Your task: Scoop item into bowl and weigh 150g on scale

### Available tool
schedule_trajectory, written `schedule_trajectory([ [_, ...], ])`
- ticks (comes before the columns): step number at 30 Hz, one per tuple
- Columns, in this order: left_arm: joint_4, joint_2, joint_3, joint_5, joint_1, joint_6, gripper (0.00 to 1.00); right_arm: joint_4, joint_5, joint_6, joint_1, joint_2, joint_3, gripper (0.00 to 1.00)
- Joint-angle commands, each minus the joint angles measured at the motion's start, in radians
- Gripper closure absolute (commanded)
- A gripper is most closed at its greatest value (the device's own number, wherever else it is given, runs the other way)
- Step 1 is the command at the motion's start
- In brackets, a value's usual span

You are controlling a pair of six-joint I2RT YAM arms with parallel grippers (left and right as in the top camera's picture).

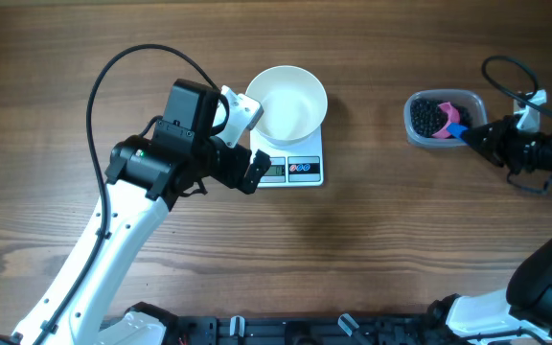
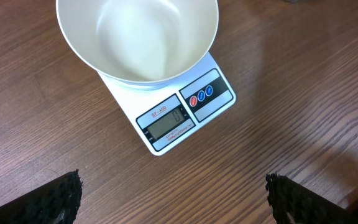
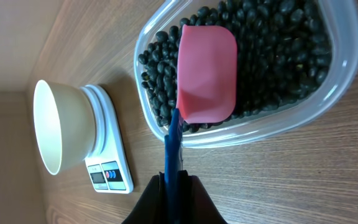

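1. A brown wood-grain table (image 1: 353, 249) is filling the whole scene, seen from overhead, with the bases of the two robot arms sitting along its near edge.
2. Left of centre, the left gripper (image 2: 176, 202) is hovering over the wood with its two fingers spread wide apart, gripping nothing.
3. Just beyond those fingers, the small white scale (image 2: 166, 121) is lying flat on the table, its grey display (image 2: 168, 123) showing what looks like a zero beside red and blue round buttons (image 2: 201, 95).
4. The round white bowl (image 2: 142, 37) is sitting upright on the far part of the scale, its glossy inside showing clear down to the bottom.
5. Well apart, at the table's right side, the right gripper (image 3: 173, 199) is pinching its fingers tight on the thin blue handle (image 3: 173, 143) of a pink scoop (image 3: 207, 71).
6. The scoop is lying on top of the black beans (image 3: 278, 56), its handle crossing the rim.
7. The beans are heaping inside a clear plastic tub (image 3: 272, 130), which is resting on the table, far from the bowl and scale.
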Motion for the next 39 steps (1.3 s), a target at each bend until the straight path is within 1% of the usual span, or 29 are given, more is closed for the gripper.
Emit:
schedule_trajectory([
  [1, 0.002, -0.004, 0.016, 0.016, -0.005, 0.016, 0.0, 0.002, -0.05, -0.008, -0.009, 0.021, -0.011, 0.96],
  [11, 0.002, -0.004, 0.016, 0.016, -0.005, 0.016, 0.0, -0.008, -0.084, -0.01, -0.011, 0.058, -0.011, 0.96],
  [17, 0.002, -0.004, 0.016, 0.016, -0.005, 0.016, 0.0, 0.016, -0.164, -0.007, -0.014, 0.062, -0.011, 0.96],
  [27, 0.002, -0.004, 0.016, 0.016, -0.005, 0.016, 0.0, 0.011, -0.165, -0.006, -0.016, 0.062, -0.011, 0.96],
  [39, 0.002, -0.004, 0.016, 0.016, -0.005, 0.016, 0.0, 0.01, -0.175, -0.01, -0.066, 0.062, -0.011, 0.96],
])
